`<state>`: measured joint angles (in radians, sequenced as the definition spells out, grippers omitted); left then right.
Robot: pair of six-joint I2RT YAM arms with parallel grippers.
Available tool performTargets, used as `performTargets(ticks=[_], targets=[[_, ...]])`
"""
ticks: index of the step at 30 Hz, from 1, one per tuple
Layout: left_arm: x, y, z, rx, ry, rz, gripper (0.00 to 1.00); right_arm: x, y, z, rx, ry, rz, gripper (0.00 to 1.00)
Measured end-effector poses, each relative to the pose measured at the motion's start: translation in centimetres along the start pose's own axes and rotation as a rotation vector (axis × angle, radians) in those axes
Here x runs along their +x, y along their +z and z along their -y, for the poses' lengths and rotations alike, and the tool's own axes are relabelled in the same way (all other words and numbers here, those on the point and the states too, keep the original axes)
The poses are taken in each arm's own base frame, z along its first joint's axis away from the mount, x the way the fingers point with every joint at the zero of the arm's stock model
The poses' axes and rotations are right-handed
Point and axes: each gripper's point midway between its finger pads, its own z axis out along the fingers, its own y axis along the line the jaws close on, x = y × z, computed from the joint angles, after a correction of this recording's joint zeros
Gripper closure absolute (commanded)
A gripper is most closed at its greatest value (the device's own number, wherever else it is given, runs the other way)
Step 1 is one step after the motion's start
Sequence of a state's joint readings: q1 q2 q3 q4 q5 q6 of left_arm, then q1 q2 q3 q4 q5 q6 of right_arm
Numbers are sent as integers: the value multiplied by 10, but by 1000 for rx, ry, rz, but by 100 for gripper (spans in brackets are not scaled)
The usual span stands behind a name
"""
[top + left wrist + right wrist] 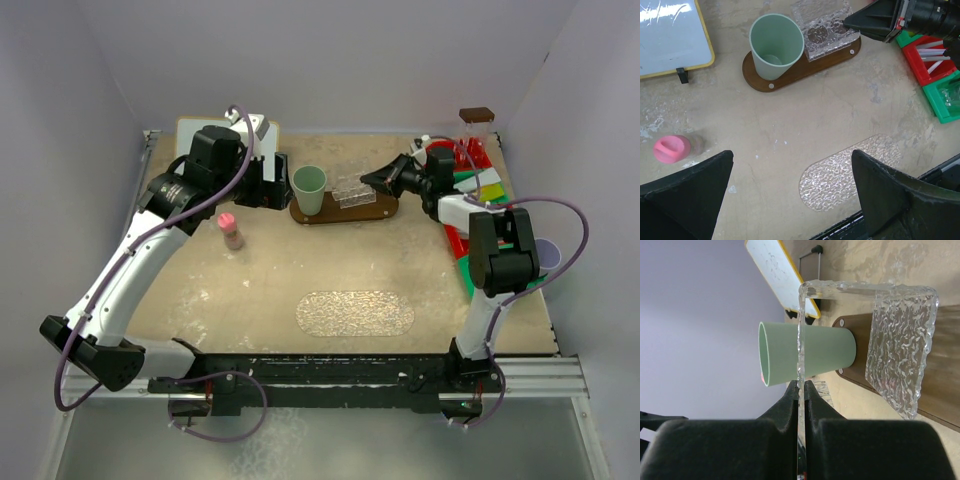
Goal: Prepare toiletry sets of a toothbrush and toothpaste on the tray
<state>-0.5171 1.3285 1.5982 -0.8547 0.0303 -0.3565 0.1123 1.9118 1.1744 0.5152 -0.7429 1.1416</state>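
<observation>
Pale walls (pixel 340 60) close in the table (pixel 250 290) on the left, back and right. A whiteboard (pixel 670 35) fills the back-left corner, and a red bin (pixel 920 70) and a green bin (pixel 940 112) line the right edge. The widest bare stretch lies mid-table, between the brown tray (pixel 800 72) near the back and the clear textured mat (pixel 354 313) nearer the arm bases. A pink-capped bottle (pixel 231 230) stands left of centre, well apart from the tray.

A green cup (pixel 309 188) stands upright on the tray's left end. The clear rack (pixel 825 30), with two round holes, sits just beside it on the tray's right part.

The right gripper (pixel 801 392) has its fingers pinched tight on the rack's upright edge wall. The left gripper (pixel 792 160) hangs above the bare surface with its fingers spread wide, holding and touching nothing.
</observation>
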Motion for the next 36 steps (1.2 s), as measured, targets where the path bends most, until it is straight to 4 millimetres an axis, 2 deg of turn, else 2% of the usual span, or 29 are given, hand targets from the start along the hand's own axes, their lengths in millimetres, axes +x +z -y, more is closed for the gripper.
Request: performTargets(ticks=[6,12,23,27,36], targets=[[0,0,0,0,0,0,2,11,-1,7,-10,21,-18,100],[0,0,0,0,0,0,2,15,4,3,-46,20,-32,100],[0,0,0,0,1,-1,2,36,11,7,-55,47,-65,100],[0,0,0,-1,1,-1,2,42,9,15,-46,65,-70,100],[0,0,0,0,1,-1,2,44,11,21,-43,66,-73,86]])
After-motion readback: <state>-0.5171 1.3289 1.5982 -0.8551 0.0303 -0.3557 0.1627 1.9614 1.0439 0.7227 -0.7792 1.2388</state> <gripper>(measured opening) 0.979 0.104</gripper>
